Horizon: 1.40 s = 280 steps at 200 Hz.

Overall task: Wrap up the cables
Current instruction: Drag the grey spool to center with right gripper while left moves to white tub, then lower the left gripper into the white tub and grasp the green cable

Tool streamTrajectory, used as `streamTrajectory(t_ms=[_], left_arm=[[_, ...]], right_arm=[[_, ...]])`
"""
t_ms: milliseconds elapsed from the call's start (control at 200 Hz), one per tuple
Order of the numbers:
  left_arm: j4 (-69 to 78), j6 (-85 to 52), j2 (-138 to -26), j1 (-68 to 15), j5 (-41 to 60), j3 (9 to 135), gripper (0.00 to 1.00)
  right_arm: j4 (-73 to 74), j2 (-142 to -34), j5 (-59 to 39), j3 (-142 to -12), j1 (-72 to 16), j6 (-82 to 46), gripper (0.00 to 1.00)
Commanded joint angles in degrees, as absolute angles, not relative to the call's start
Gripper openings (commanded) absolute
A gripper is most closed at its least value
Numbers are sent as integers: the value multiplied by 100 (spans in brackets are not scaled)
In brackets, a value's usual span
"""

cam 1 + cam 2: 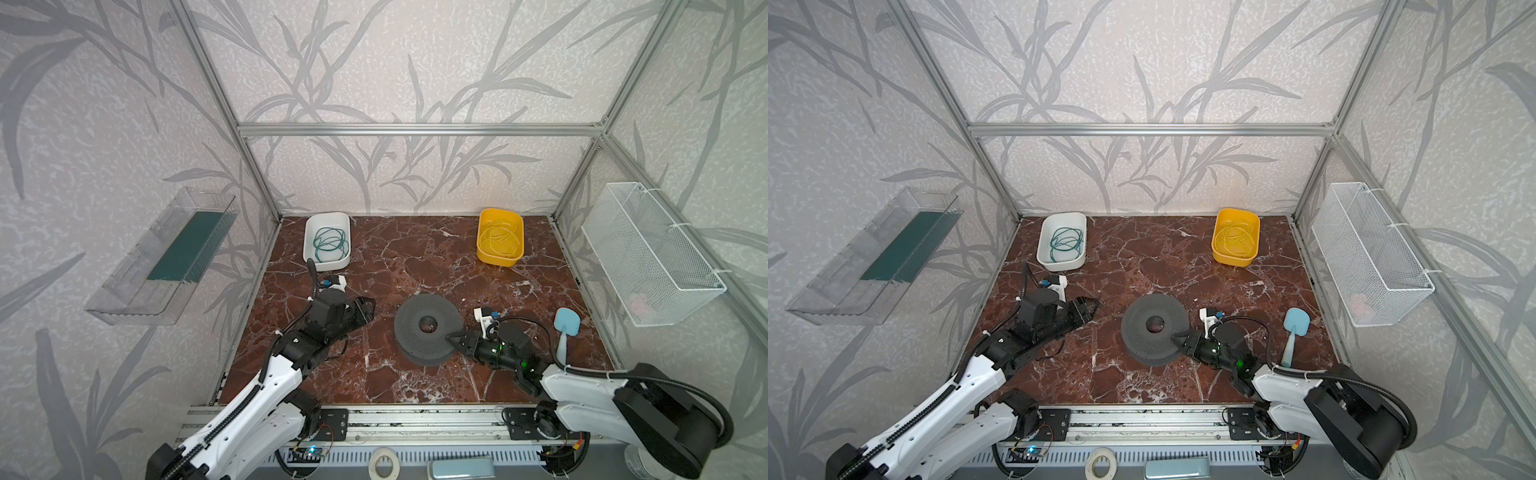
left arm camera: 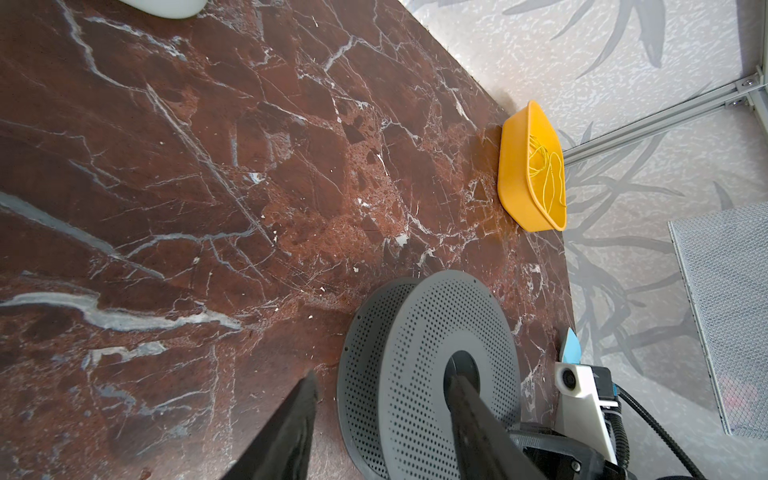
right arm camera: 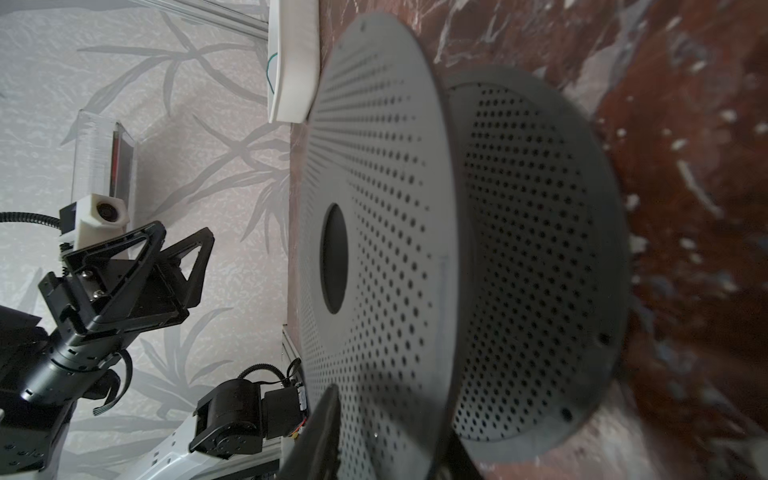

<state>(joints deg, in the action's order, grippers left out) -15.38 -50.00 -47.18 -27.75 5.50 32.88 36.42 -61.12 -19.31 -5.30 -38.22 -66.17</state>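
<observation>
The cables [image 1: 330, 245] [image 1: 1065, 243] are thin dark green wires curled in loose loops inside a white tub [image 1: 328, 266] [image 1: 1059, 264] at the back left. A grey perforated spool [image 1: 409, 328] [image 1: 1136, 332] [image 2: 415, 353] [image 3: 386, 208] lies flat mid-table. My left gripper [image 1: 368, 309] [image 1: 1094, 307] [image 2: 382, 386] is open and empty, a little left of the spool. My right gripper [image 1: 452, 335] [image 1: 1177, 336] [image 3: 390, 415] is at the spool's right rim. Its jaws stand apart, one finger over the upper flange and one under it.
A yellow tub [image 1: 498, 259] [image 1: 1233, 261] [image 2: 515, 183] with thin yellow wires sits at the back right. A light blue spatula [image 1: 566, 322] [image 1: 1296, 320] lies right of my right arm. A wire basket [image 1: 648, 253] hangs on the right wall and a clear bin [image 1: 166, 257] on the left.
</observation>
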Motion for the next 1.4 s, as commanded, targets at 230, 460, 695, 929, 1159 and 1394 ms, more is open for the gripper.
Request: streamTrajectory(t_ms=[230, 460, 695, 929, 1159, 1394], left_arm=[[-1557, -4458, -5238, -2813, 325, 3824, 58], [-2582, -3138, -5839, -2644, -939, 5429, 70], [-3432, -3133, -7741, -1243, -9, 7210, 51], [-3470, -3297, -8903, -206, 120, 7925, 55], [-3556, -2889, -9667, 29, -159, 8528, 55], [-4196, -2566, -10725, 210, -188, 9575, 53]], right_arm=[[-395, -4116, -872, -1534, -3759, -5012, 51], [-2449, -4167, 270, -2799, -4475, -3507, 53], [-2304, -5580, 365, -3736, -5244, -2448, 33], [-2140, -6839, 1441, -4348, -6064, -1949, 56], [-2093, -7949, 2694, -5148, -5820, -1498, 72], [-2255, -8846, 2409, -5837, -5157, -1067, 72]])
